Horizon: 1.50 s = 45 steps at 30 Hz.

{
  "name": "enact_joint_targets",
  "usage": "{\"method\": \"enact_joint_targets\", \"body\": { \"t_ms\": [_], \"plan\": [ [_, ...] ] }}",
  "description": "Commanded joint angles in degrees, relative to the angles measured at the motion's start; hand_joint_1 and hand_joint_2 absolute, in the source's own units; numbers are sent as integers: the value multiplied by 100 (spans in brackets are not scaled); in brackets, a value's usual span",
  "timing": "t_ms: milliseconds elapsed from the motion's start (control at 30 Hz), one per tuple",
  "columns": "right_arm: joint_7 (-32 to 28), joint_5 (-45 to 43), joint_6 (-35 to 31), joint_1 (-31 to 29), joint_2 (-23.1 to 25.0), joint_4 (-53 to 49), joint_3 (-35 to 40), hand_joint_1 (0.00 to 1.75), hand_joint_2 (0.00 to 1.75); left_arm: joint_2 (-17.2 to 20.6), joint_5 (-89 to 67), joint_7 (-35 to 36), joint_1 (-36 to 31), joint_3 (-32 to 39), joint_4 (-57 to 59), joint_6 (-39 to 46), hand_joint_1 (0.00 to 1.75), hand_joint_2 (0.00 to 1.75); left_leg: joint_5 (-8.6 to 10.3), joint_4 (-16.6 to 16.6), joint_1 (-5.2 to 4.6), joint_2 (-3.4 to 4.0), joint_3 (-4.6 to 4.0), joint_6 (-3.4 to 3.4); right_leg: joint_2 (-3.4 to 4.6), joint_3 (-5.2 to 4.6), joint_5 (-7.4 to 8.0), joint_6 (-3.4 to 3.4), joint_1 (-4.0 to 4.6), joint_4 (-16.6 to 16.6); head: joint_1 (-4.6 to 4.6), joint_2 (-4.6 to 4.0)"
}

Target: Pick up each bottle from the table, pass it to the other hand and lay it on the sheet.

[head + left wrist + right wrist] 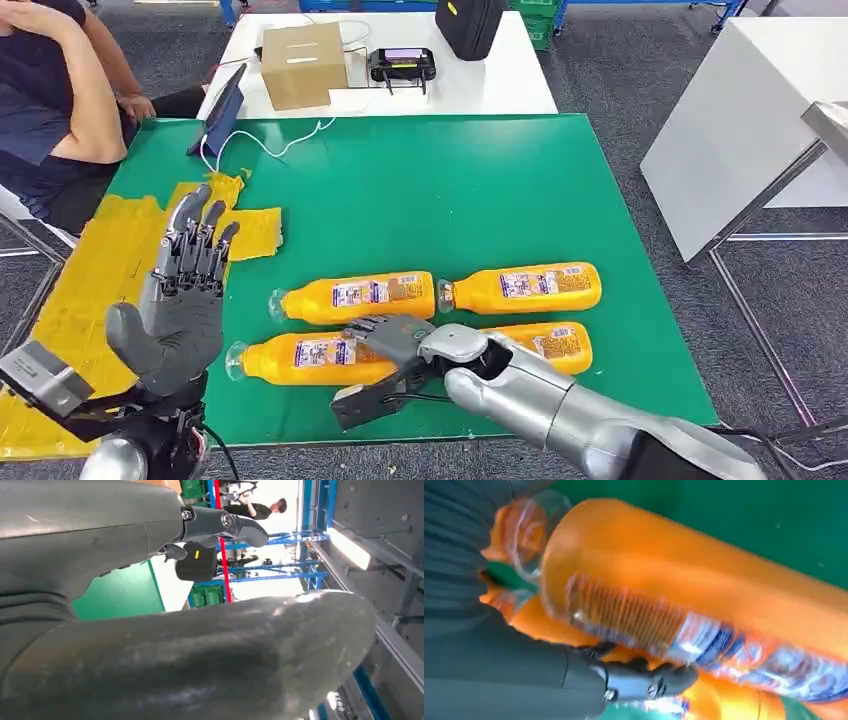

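1. Head view: four orange juice bottles lie on the green table (420,190) in two rows, none yet on the yellow sheet (110,270) at the table's left. By my judgement the task is at its very start: the first pick is not yet made, and every pass and every laying down is left to do.
   - The right hand (385,365) reaches in over the near-left bottle (300,360), its fingers draped across the bottle's body. Whether they are clamped on it or only resting there, I cannot tell; the bottle lies flat on the table.
   - The far-left bottle (355,297), far-right bottle (525,288) and near-right bottle (555,343) lie untouched.
   - The left hand (185,300) is raised over the sheet's edge, fingers straight and spread wide, holding nothing.
2. Left wrist view: the left hand's thumb and fingers (225,525) stand apart with nothing between them.
3. Right wrist view: the right hand's fingers (644,680) sit against the orange bottles, close and blurred; a firm grip is not clear.
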Motion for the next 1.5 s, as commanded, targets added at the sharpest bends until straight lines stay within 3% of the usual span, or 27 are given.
{"method": "enact_joint_targets", "body": {
  "t_ms": [33, 233, 267, 500, 533, 800, 1133, 1367, 1400, 1433, 1500],
  "plan": [
    [-151, 77, 16, -29, 59, 1347, 345, 0, 175, -24, 53, 85, -338, -264, 256, 72, 0, 0, -2, -4, 9, -18, 16, -9, 17, 22, -3, -12, 7, -9, 0, 0],
    [-158, -46, 105, 55, 134, 1831, 173, 0, 175, -60, 99, 157, -518, -382, 357, 105, 0, 0, 4, -6, 11, -32, 23, -10, 2, 28, -2, -14, 8, -13, -2, 0],
    [-144, -55, 93, 49, 148, 1880, 152, 98, 175, -58, 101, 163, -524, -388, 355, 117, 0, 0, 4, -5, 6, -26, 21, -7, -2, 23, -1, -10, 5, -10, -2, 0],
    [-141, -98, 104, 58, 154, 1895, 115, 98, 175, -61, 104, 167, -528, -388, 357, 121, 0, 0, 5, -6, 6, 8, 48, -6, 14, 32, 6, -12, 3, -9, -2, 0],
    [-83, -170, 157, 51, 174, 1919, 56, 175, 175, -54, 105, 170, -519, -383, 341, 127, 0, 0, 8, -7, 11, 5, 47, -8, 20, 32, 10, -17, 7, -13, -2, 0],
    [313, -469, 142, 7, 131, 1684, -78, 175, 175, -88, 122, 203, -504, -322, 307, 177, 0, 0, 17, -8, 18, -13, 46, -16, 23, -17, 18, -32, 13, -18, -2, 0],
    [427, -548, 10, 44, 85, 1657, -93, 175, 175, -101, 120, 227, -504, -306, 303, 172, 0, 0, 5, -5, 6, 3, 63, -6, 11, 52, 8, -17, 3, -12, -2, 0],
    [526, -636, -503, 152, 140, 1868, -267, 175, 175, -120, 110, 233, -484, -277, 303, 179, 0, 0, 10, -5, 11, -6, 56, -8, 12, 6, 11, -20, 7, -15, -2, 0],
    [537, -584, -512, 132, 144, 1865, -218, 141, 175, -133, 110, 235, -506, -273, 325, 178, 0, 0, 7, -6, 6, 6, 59, -5, 14, 5, 9, -15, 4, -13, -2, 0],
    [552, -529, -500, 115, 152, 1883, -164, 3, 175, -144, 112, 236, -525, -275, 337, 171, 0, 0, 5, -5, 5, 9, 60, -4, 15, 7, 7, -15, 2, -11, -2, 0],
    [629, -399, -427, 51, 196, 2004, -29, 0, 175, -175, 120, 249, -581, -280, 382, 144, 0, 0, 7, -6, 10, -2, 55, -8, 19, 18, 9, -19, 7, -15, -2, 0]
  ]
}}
